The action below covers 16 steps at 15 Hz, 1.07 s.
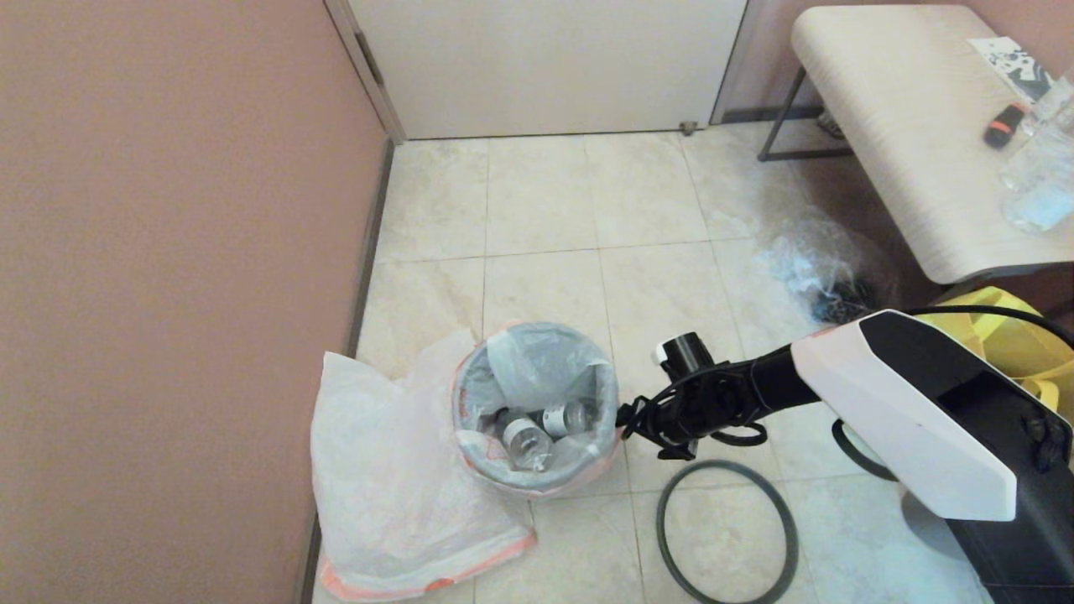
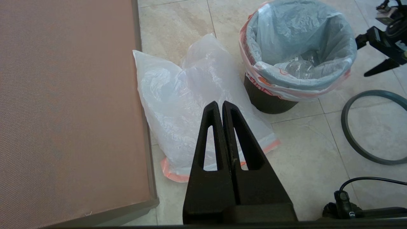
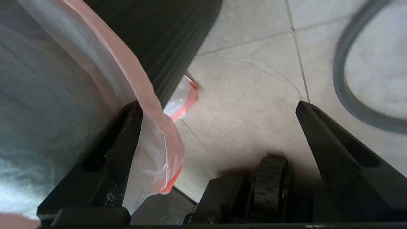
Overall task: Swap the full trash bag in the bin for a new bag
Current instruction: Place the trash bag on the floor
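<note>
A tiled floor (image 1: 638, 193) filled most of the scene, with a pink wall (image 1: 168, 252) along the robot's left and a white door (image 1: 545, 59) ahead. A pale desk (image 1: 906, 126) stood at the far right, carrying a black and orange object (image 1: 1004, 126) and clear plastic bottles (image 1: 1040, 180). Near its leg lay crumpled clear plastic (image 1: 810, 260), and a yellow shopping bag (image 1: 1015, 344) sat under its near edge.

The bin (image 2: 267, 100) stood on the floor near the wall, a small round black one lined with a full trash bag (image 1: 537, 377) whose orange-trimmed edge folded over the rim; bottles (image 1: 537, 432) lay inside. Beside it, against the wall, a new bag (image 1: 394, 486) lay flat on the tiles. The dark grey hoop (image 1: 726, 533) lay on the floor just to the bin's right, apart from it.

The right gripper (image 3: 219, 117) was at the bin's right side, fingers (image 3: 330, 140) spread wide, one finger against the folded bag edge and the other out over the floor. The left gripper (image 2: 221, 106) was held high, pointing toward the new bag, its fingers pressed together and holding nothing.
</note>
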### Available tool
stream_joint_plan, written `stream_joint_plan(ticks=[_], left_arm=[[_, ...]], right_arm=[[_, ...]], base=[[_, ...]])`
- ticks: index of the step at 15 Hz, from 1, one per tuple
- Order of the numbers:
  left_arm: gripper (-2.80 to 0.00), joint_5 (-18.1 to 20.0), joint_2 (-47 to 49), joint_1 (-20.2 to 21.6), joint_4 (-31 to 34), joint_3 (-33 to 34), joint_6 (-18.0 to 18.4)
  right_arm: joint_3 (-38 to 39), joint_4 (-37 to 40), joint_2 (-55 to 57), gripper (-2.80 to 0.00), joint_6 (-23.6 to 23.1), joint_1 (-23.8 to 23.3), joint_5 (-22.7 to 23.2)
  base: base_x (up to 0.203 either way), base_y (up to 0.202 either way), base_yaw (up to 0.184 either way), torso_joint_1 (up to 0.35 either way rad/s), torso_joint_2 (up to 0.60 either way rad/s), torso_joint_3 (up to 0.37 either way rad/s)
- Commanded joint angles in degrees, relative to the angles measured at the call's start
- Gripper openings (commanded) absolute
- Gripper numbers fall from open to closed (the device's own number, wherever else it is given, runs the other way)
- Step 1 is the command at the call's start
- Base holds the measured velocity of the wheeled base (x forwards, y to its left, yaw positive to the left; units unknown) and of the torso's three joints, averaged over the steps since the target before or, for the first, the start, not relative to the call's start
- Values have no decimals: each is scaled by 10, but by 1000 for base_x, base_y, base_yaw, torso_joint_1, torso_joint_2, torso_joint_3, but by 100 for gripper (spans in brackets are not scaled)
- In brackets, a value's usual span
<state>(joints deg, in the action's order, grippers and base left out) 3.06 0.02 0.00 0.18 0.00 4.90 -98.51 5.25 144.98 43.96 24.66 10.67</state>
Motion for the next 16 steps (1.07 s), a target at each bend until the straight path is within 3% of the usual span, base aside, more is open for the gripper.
stream_joint_plan(ticks=[1, 5, 10, 14, 16], left_arm=[[-280, 0, 0, 0, 0, 0, 0], [-280, 0, 0, 0, 0, 0, 0], [-280, 0, 0, 0, 0, 0, 0], [-280, 0, 0, 0, 0, 0, 0], [-280, 0, 0, 0, 0, 0, 0]], right_arm=[[-23, 3, 16, 0, -5, 1, 0], [-47, 5, 30, 0, -7, 2, -2], [-48, 2, 44, 0, -34, 5, -57], [-62, 5, 51, 0, -37, 6, -65], [-83, 14, 68, 0, -45, 10, -115]], base=[[0, 0, 0, 0, 0, 0], [0, 0, 0, 0, 0, 0], [0, 0, 0, 0, 0, 0], [0, 0, 0, 0, 0, 0], [0, 0, 0, 0, 0, 0]])
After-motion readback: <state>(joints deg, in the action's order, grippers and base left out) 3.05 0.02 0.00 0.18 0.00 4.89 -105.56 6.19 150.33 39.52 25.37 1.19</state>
